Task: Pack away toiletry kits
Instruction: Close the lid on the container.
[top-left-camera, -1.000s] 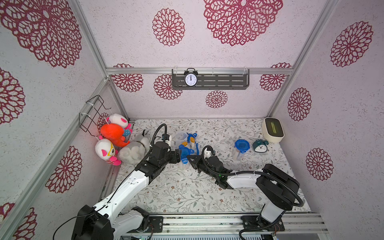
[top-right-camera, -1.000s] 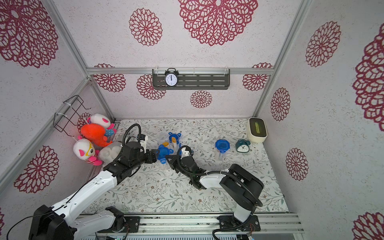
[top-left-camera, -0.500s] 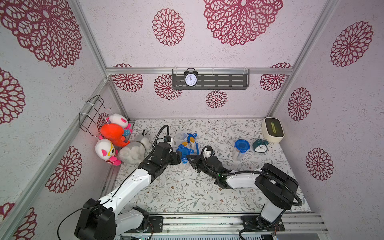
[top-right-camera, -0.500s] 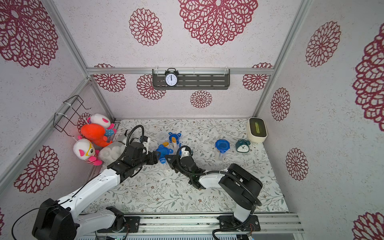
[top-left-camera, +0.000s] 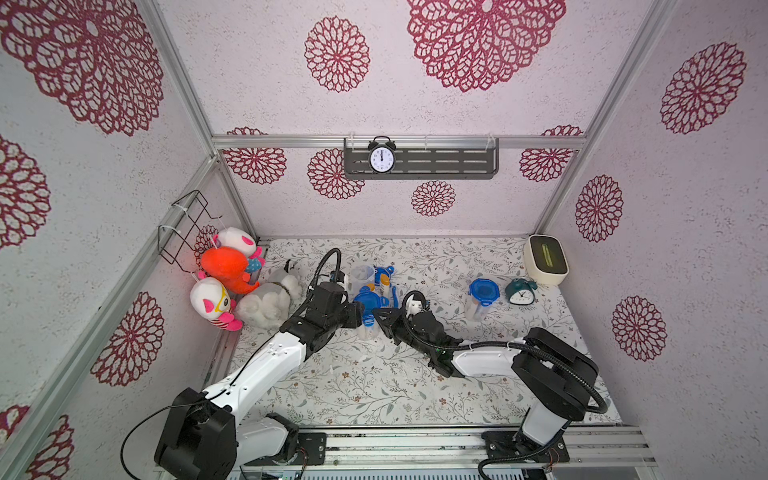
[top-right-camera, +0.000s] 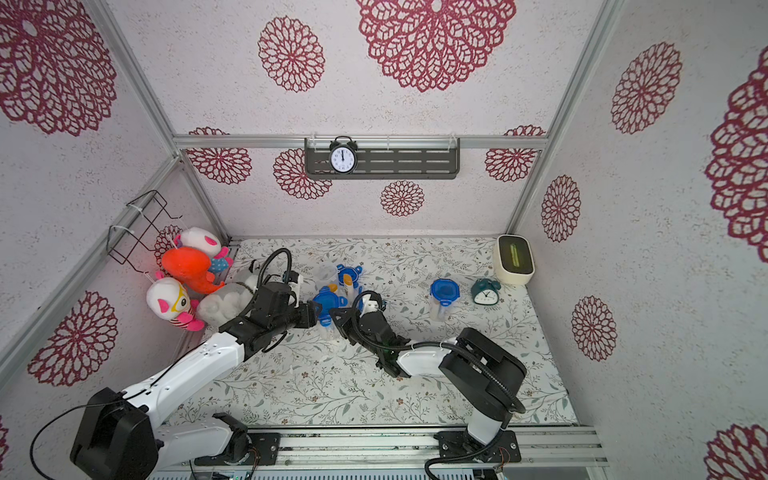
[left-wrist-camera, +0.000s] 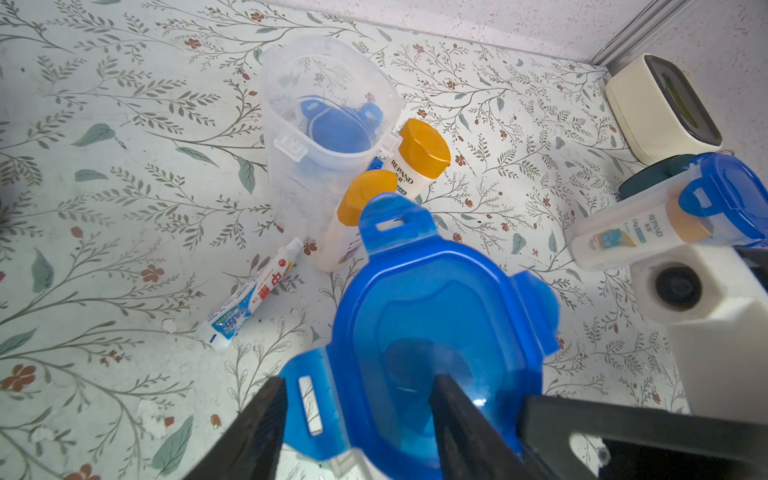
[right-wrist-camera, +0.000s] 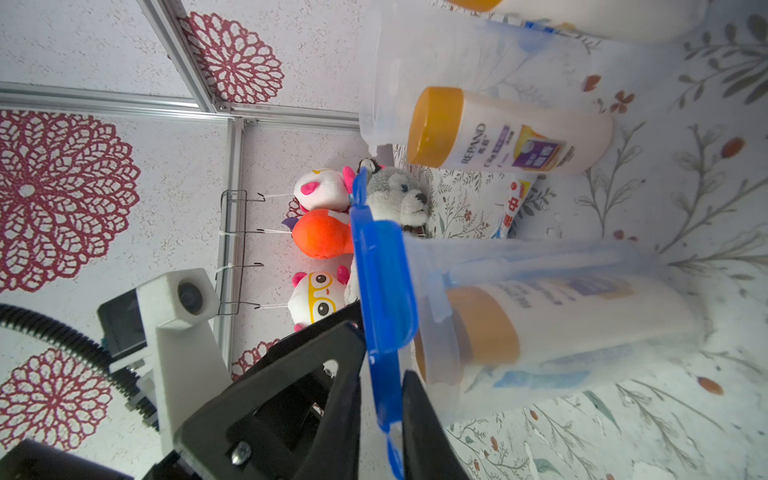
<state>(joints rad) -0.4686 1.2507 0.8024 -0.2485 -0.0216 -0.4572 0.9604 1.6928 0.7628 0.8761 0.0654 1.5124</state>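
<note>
Now I'm latching the blue lid (left-wrist-camera: 436, 316) on the filled jar (right-wrist-camera: 561, 316) beside the empty jar (left-wrist-camera: 299, 183): left gripper (left-wrist-camera: 359, 380) apart astride one tab, right gripper (right-wrist-camera: 384, 353) around another, clamped or not I cannot tell; next, I'd press them down.

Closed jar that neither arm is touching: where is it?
In both top views the closed jar stands on the right half of the mat, just left of the teal alarm clock, near the cream box in the back right corner.

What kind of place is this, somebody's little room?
Probably a test booth dressed as a room, not a home: wallpapered panels on bare aluminium framing, two robot arms on a rail, plus props like plush toys and a clock.
</note>
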